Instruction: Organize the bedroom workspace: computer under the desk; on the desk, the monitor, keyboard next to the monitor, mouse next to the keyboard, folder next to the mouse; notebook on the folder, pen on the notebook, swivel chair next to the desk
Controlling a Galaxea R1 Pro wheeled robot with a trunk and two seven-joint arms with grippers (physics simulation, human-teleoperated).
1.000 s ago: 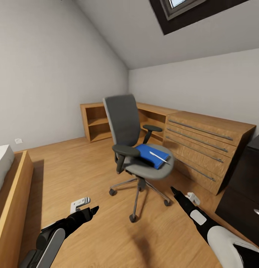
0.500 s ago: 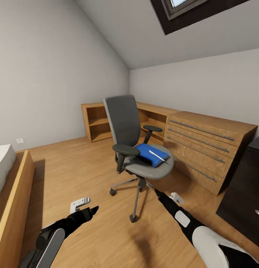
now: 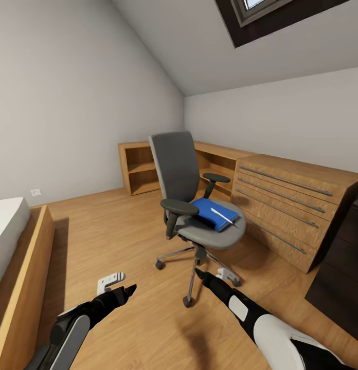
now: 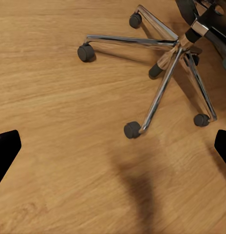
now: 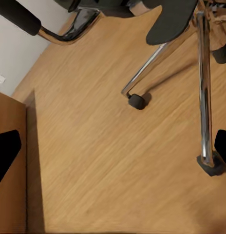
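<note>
The swivel chair (image 3: 179, 169) stands mid-room on the plank floor, its grey seat turned to the right. On the seat lies the blue folder (image 3: 214, 212) with the pale pen (image 3: 223, 217) on top. I cannot make out the notebook. My right gripper (image 3: 199, 272) hangs low beside the chair's star base (image 3: 192, 257), open and empty. My left gripper (image 3: 129, 290) is open over bare floor, left of the base. The left wrist view shows the castors and metal legs (image 4: 164, 83); the right wrist view shows a leg (image 5: 204, 83). A dark drawer unit of the desk (image 3: 341, 277) is at the right edge. Computer, monitor, keyboard and mouse are out of view.
A wood-framed bed (image 3: 24, 267) runs along the left. Light wooden low cabinets with long drawer handles (image 3: 292, 205) and open shelves (image 3: 143, 167) line the far and right walls. A skylight (image 3: 261, 15) sits in the sloped ceiling. Open floor lies between the bed and the chair.
My right arm has swung left and nearer to the chair's base. The view has shifted slightly, so the chair sits a little further right. The left arm has not moved.
</note>
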